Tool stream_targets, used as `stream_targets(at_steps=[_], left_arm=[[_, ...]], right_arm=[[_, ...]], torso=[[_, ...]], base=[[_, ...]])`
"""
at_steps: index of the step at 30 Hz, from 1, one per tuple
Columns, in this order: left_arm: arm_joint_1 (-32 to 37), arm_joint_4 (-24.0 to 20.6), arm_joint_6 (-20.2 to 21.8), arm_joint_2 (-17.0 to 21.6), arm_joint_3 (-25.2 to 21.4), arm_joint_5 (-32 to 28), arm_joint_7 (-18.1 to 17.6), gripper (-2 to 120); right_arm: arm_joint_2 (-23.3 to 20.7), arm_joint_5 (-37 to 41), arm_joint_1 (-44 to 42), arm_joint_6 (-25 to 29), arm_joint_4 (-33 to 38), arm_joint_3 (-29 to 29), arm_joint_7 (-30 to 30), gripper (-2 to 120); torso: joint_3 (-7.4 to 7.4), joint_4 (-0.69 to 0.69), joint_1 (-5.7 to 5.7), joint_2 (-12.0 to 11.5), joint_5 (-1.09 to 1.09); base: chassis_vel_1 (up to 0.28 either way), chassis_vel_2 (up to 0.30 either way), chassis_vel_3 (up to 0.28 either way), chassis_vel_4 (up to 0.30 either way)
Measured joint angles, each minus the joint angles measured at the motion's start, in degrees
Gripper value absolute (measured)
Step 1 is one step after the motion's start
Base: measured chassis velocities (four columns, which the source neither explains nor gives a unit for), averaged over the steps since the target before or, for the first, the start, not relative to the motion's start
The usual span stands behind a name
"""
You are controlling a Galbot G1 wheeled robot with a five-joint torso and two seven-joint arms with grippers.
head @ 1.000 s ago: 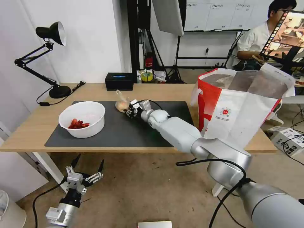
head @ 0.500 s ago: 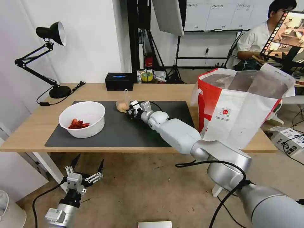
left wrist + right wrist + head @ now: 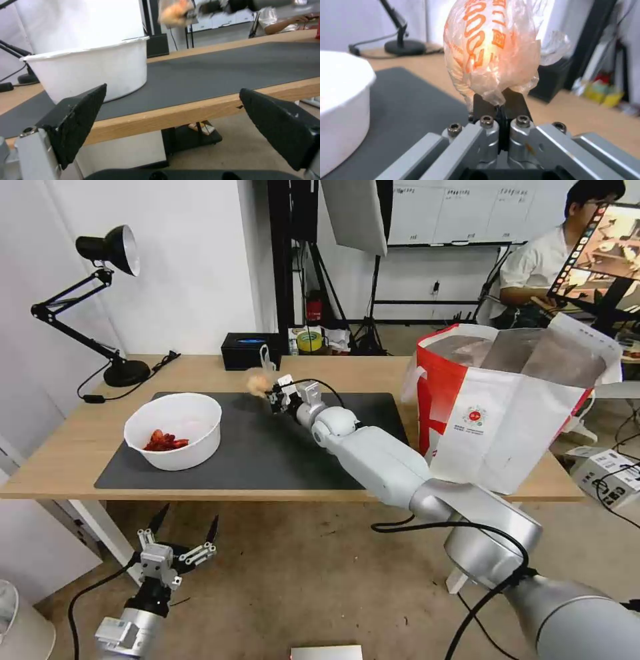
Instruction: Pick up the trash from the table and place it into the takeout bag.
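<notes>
Small clear bag with beige lump [image 3: 491, 50] is pinched by a thin fold in the right gripper [image 3: 499, 105], above the dark grey mat [image 3: 267, 447].
Slippage is possible before the takeout bag [image 3: 507, 413] is reached; the left gripper [image 3: 179, 543] hangs spread apart.

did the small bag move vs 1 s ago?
Yes. The small clear bag, pinched in the right hand, has risen off the dark grey mat toward the black tissue box.

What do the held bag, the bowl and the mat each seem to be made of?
Small bag pinched by the right end effector: thin clear plastic film, crinkled and glossy, orange print. White bowl: probably plastic or coated paper; smooth, matte, thin rim. Mat: likely rubber or felt; flat, dull dark grey, no shine.
</notes>
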Motion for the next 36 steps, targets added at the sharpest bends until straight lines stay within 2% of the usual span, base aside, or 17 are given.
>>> stream_targets(at_steps=[1,4,5,8,9,12,13,16,17,20,24,28,29,35,36], left_arm=[[0.00,0.00,0.00,0.00,0.00,0.00,0.00,100],[-0.49,0.34,0.01,0.02,0.44,0.01,-0.05,100],[-0.49,0.34,0.01,0.02,0.44,0.01,-0.05,100],[-0.87,0.56,0.17,0.00,1.12,0.26,-0.12,100],[-0.87,0.56,0.17,0.00,1.12,0.26,-0.12,100],[-1.08,0.62,0.36,-0.12,1.81,0.77,-0.24,100],[-1.08,0.62,0.36,-0.12,1.81,0.77,-0.24,100],[-0.94,0.62,0.43,-0.34,2.10,1.33,-0.29,100],[-0.94,0.62,0.43,-0.34,2.10,1.33,-0.29,100],[-0.34,0.52,0.44,-0.59,2.19,1.86,-0.31,100],[-0.12,0.46,0.44,-0.75,2.28,2.27,-0.32,100],[-0.08,0.11,0.45,-1.24,2.89,2.98,-0.35,100],[-0.08,0.11,0.45,-1.24,2.89,2.98,-0.35,100],[-0.09,-0.38,0.58,-1.49,3.56,3.72,-0.38,100],[-0.09,-0.38,0.58,-1.49,3.56,3.72,-0.38,100]], right_arm=[[0.00,0.00,0.00,0.00,0.00,0.00,0.00,0],[-6.25,-4.52,-4.13,0.37,11.37,0.40,6.87,0],[-6.25,-4.52,-4.13,0.37,11.37,0.40,6.87,0],[-11.63,-7.51,-8.19,0.33,21.87,1.41,12.60,0],[-11.63,-7.51,-8.19,0.33,21.87,1.41,12.60,0],[-16.43,-8.56,-11.98,-0.37,31.49,3.01,17.33,0],[-16.43,-8.56,-11.98,-0.37,31.49,3.01,17.33,0],[-20.82,-9.49,-15.43,-1.56,39.05,6.36,20.77,0],[-20.82,-9.49,-15.43,-1.56,39.05,6.36,20.77,0],[-25.78,-10.66,-19.19,-2.87,46.26,11.37,22.71,0],[-29.03,-10.82,-21.54,-3.83,50.31,14.52,23.79,0],[-34.79,-10.83,-27.52,-5.70,57.19,22.80,26.12,0],[-34.79,-10.83,-27.52,-5.70,57.19,22.80,26.12,0],[-40.05,-9.27,-33.64,-7.24,61.67,33.12,28.06,0],[-40.05,-9.27,-33.64,-7.24,61.67,33.12,28.06,0]], torso=[[0.00,0.00,0.00,0.00,0.00],[0.00,-0.02,0.00,0.00,0.01],[0.00,-0.02,0.00,0.00,0.01],[0.00,-0.01,0.00,0.00,0.01],[0.00,-0.01,0.00,0.00,0.01],[-0.01,-0.01,0.00,0.00,0.02],[-0.01,-0.01,0.00,0.00,0.02],[0.00,-0.01,0.00,0.00,0.01],[0.00,-0.01,0.00,0.00,0.01],[-0.01,-0.01,-0.01,0.00,0.01],[-0.01,-0.01,0.00,0.00,0.02],[-0.01,-0.02,0.00,0.00,0.02],[-0.01,-0.02,0.00,0.00,0.02],[-0.01,-0.02,-0.01,0.00,0.01],[-0.01,-0.02,-0.01,0.00,0.01]], base=[[0.000,0.000,0.000,0.000],[0.000,0.000,0.000,0.000],[0.000,0.000,0.000,0.000],[0.000,0.000,0.000,0.000],[0.000,0.000,0.000,0.000],[0.000,0.000,0.000,0.000],[0.000,0.000,0.000,0.000],[0.000,0.000,0.000,0.000],[0.000,0.000,0.000,0.000],[0.000,0.000,0.000,0.000],[0.000,0.000,0.000,0.000],[0.000,0.000,0.000,0.000],[0.000,0.000,0.000,0.000],[0.000,0.000,0.000,0.000],[0.000,0.000,0.000,0.000]])
